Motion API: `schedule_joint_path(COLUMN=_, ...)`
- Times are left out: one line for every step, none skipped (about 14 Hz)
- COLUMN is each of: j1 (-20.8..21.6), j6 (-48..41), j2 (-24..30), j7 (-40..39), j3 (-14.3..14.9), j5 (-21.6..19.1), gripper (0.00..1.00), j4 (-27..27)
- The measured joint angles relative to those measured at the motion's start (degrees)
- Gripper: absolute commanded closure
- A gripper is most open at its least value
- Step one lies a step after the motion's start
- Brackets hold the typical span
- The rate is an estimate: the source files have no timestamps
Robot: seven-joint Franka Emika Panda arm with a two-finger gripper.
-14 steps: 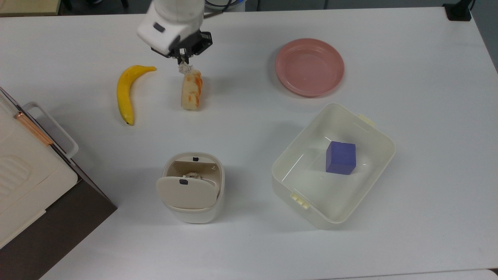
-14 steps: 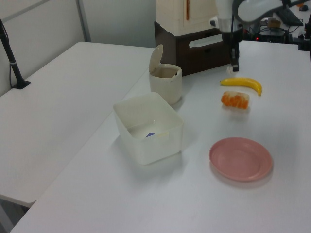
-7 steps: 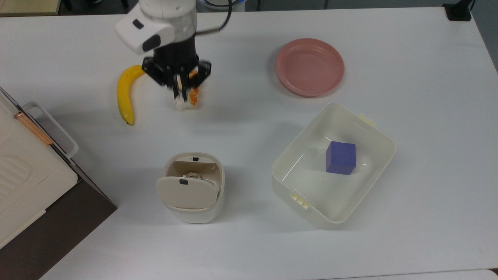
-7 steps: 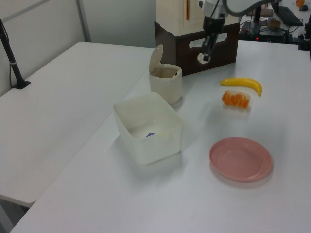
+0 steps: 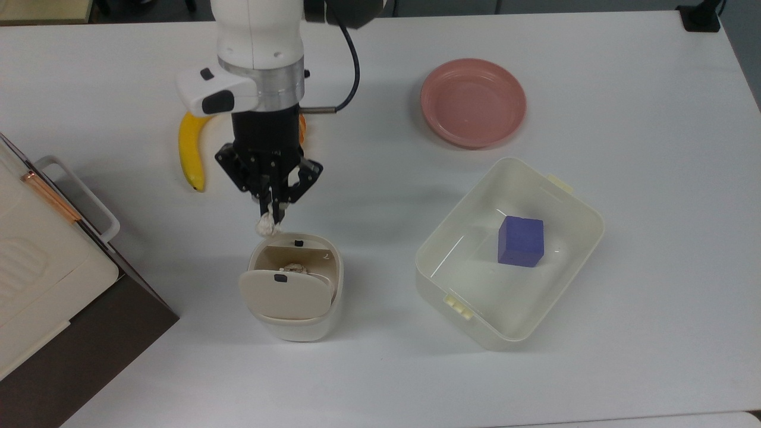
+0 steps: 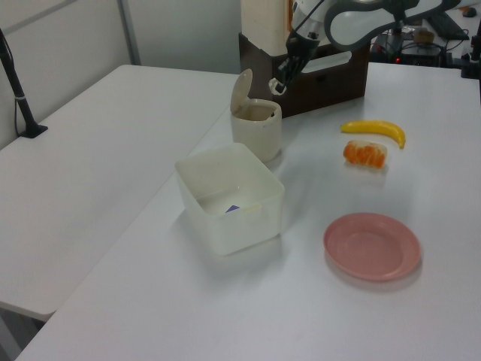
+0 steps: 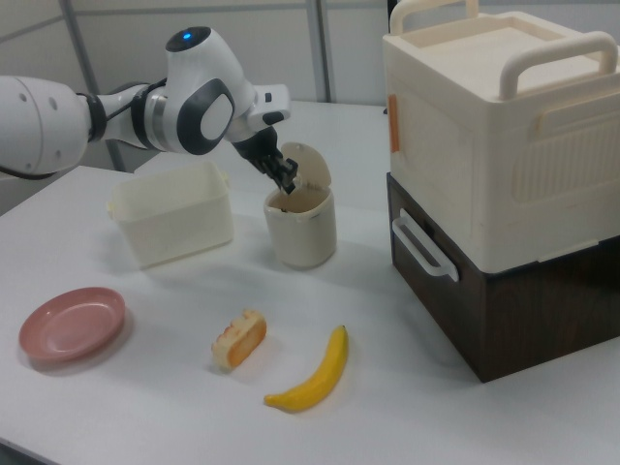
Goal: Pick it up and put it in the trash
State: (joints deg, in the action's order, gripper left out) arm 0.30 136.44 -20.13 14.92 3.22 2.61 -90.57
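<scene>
So the gripper (image 5: 271, 213) is pinched tight on the wad (image 5: 266, 226), a tiny crinkly whitish ball dangling from the fingertips left of centre in the top view, just at the upper rim of the trash bin (image 5: 293, 288). The bin's flap lid is open. The banana (image 5: 190, 150) lies on the table (image 5: 624, 333) in the upper left, the tub (image 5: 509, 253) at centre right holds a blue cube (image 5: 521, 241)

On the desk (image 5: 624, 89), top view: trash (image 5: 295, 285) low centre, my jaws holding the wad (image 5: 265, 225) just above its rim. Tub (image 5: 475, 321) to the top view's right, containing a block (image 5: 521, 241); plate (image 5: 473, 101) beyond it. Banana (image 5: 189, 151) at the top view's left, beside my arm.
</scene>
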Motion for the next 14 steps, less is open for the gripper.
schedule_joint_path(j1=-0.01, j6=0.99, j2=-1.48, j7=0.77, j3=0.00, j5=0.00, gripper=1.00, j4=1.60)
schedule_joint_path(j1=-0.01, j6=2.17, j2=-2.51, j7=1.43, j3=0.00, j5=0.00, gripper=1.00, j4=2.25)
schedule_joint_path(j1=0.01, j6=3.93, j2=-3.94, j7=2.01, j3=0.00, j5=0.01, gripper=1.00, j4=2.77)
schedule_joint_path(j1=0.04, j6=4.71, j2=-4.88, j7=2.28, j3=-0.02, j5=0.25, gripper=1.00, j4=3.05)
schedule_joint_path(j1=0.32, j6=5.82, j2=-6.48, j7=3.02, j3=-0.08, j5=0.66, gripper=1.00, j4=3.69)
schedule_joint_path(j1=0.84, j6=6.26, j2=-7.84, j7=4.45, j3=-0.10, j5=1.69, gripper=1.00, j4=4.59)
schedule_joint_path(j1=1.17, j6=6.45, j2=-8.65, j7=5.45, j3=-0.12, j5=2.77, gripper=1.00, j4=5.17)
schedule_joint_path(j1=1.49, j6=6.77, j2=-9.37, j7=6.79, j3=-0.12, j5=3.90, gripper=1.00, j4=5.79)
schedule_joint_path(j1=1.59, j6=6.95, j2=-9.67, j7=7.13, j3=-0.13, j5=4.24, gripper=1.00, j4=6.06)
schedule_joint_path(j1=1.62, j6=7.01, j2=-9.82, j7=7.19, j3=-0.13, j5=4.29, gripper=0.53, j4=6.26)
schedule_joint_path(j1=1.62, j6=7.01, j2=-9.87, j7=7.20, j3=-0.13, j5=4.29, gripper=0.25, j4=6.36)
schedule_joint_path(j1=1.60, j6=7.01, j2=-9.89, j7=7.35, j3=-0.13, j5=4.29, gripper=0.19, j4=6.39)
schedule_joint_path(j1=1.53, j6=7.01, j2=-9.89, j7=7.47, j3=-0.13, j5=4.29, gripper=0.11, j4=6.41)
schedule_joint_path(j1=1.47, j6=7.01, j2=-9.89, j7=7.52, j3=-0.13, j5=4.29, gripper=0.09, j4=6.42)
